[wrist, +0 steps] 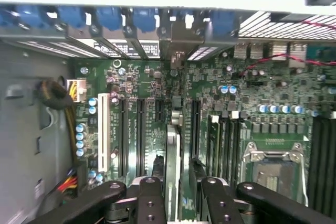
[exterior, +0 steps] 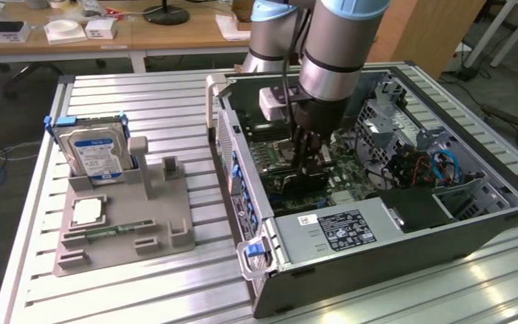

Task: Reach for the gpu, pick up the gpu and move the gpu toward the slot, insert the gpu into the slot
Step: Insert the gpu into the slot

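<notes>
My gripper [exterior: 309, 160] reaches down into the open computer case [exterior: 475, 202], over the green motherboard [exterior: 353, 179]. In the wrist view the gripper [wrist: 181, 203] is part open around the gpu [wrist: 172, 156], a thin dark card seen edge-on between the two black fingers [wrist: 149, 203]. The card stands upright and runs toward the rear bracket openings [wrist: 178, 56]. It lies among the long black expansion slots [wrist: 140, 135], between one slot on each side. Its lower edge is hidden, so I cannot tell whether it is touching a slot. In the exterior view the gpu [exterior: 302, 181] is a dark shape under the fingers.
Outside the case, a grey fixture [exterior: 124, 223] holds a blue-labelled hard drive [exterior: 97, 152] and a square silver processor chip [exterior: 88, 210]. Inside are the CPU socket [wrist: 273, 169], the white slot [wrist: 103, 132], a power supply [exterior: 349, 229] and loose cables [exterior: 439, 165]. All rests on a slatted metal table [exterior: 133, 94].
</notes>
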Robot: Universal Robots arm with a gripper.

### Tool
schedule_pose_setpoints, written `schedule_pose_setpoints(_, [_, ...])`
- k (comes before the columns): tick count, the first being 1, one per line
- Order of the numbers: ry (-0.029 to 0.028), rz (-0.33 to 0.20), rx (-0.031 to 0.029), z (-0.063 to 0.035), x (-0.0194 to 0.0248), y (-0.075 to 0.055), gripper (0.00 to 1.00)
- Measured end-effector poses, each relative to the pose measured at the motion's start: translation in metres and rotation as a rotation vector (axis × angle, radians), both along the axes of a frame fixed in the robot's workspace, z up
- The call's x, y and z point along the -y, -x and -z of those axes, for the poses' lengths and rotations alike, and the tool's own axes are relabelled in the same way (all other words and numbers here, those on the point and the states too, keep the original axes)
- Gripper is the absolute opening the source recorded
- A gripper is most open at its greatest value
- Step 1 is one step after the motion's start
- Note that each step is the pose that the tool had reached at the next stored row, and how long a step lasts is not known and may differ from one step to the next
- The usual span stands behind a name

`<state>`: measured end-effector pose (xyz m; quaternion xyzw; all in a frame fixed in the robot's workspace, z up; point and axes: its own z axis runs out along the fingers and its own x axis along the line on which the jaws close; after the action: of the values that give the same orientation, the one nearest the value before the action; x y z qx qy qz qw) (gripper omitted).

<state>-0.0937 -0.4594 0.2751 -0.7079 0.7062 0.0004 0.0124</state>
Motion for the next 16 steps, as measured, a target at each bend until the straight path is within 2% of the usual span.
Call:
schedule_pose_setpoints(2, [0.0001,0.0,0.0,-0.0071,0.0,0.0,0.33])
schedule_pose_setpoints(6, [-0.0001,0.0,0.0001,-0.0079,0.0,0.0,0.32])
schedule_pose_setpoints(7, [-0.0001,0.0,0.0001,-0.0079,0.0,0.0,0.25])
schedule_pose_setpoints(8, [-0.0001,0.0,0.0,-0.008,0.0,0.0,0.25])
schedule_pose_setpoints(10, [0.0,0.0,0.0,-0.008,0.0,0.0,0.14])
schedule_pose_setpoints(12, [0.0,0.0,0.0,-0.008,0.0,0.0,0.1])
schedule_pose_setpoints(16, [0.0,0.0,0.0,-0.008,0.0,0.0,0.1])
